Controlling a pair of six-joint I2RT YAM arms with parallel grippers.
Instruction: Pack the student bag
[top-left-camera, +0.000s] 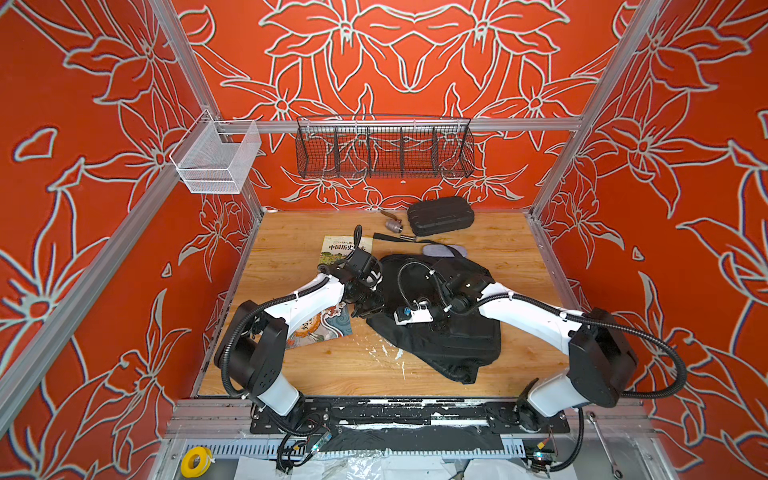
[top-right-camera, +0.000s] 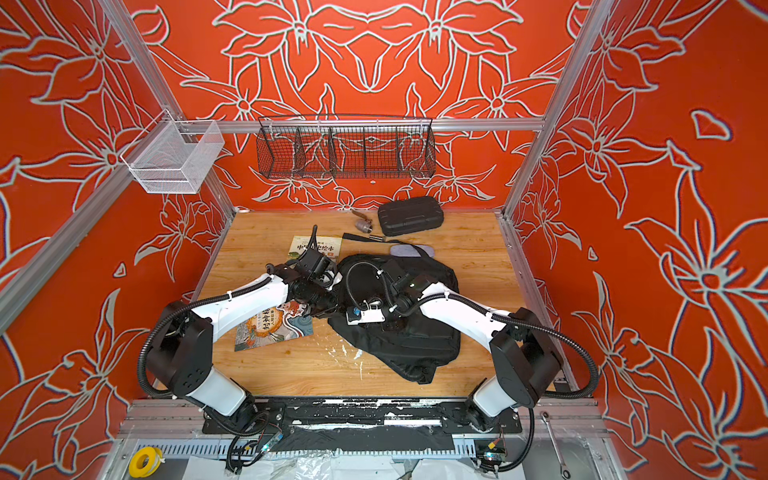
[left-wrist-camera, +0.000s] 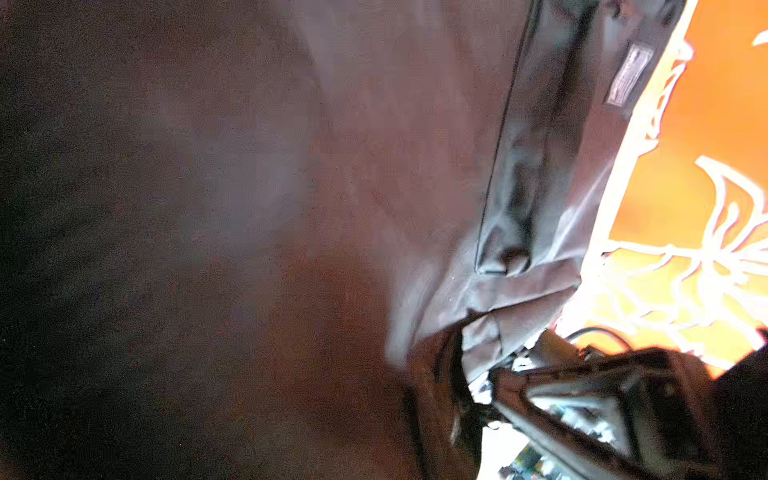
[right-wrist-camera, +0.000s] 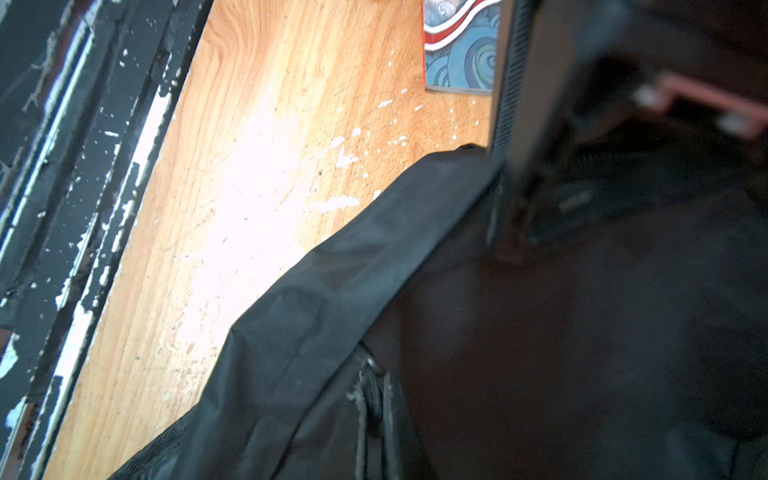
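The student bag (top-left-camera: 440, 332), soft and black, lies crumpled mid-table in both top views. My left gripper (top-left-camera: 368, 308) is at the bag's left edge, shut, with bag cloth gathered at its fingers. The left wrist view is nearly filled with dark blurred fabric; the front pocket (left-wrist-camera: 519, 166) and its label patch (left-wrist-camera: 627, 75) show. My right gripper (right-wrist-camera: 374, 399) is shut, pinching a fold of the bag's rim (right-wrist-camera: 332, 282). In a top view it sits close beside the left gripper, under the white wrist camera (top-left-camera: 413, 316).
One picture book (top-left-camera: 344, 248) lies behind the left arm, another (top-left-camera: 320, 330) under it. At the back are a black ribbed case (top-left-camera: 440, 215), a small metal part (top-left-camera: 390, 225), a dark strap (top-left-camera: 392, 237) and a grey pad (top-left-camera: 442, 250). Wire baskets (top-left-camera: 384, 149) hang on the wall.
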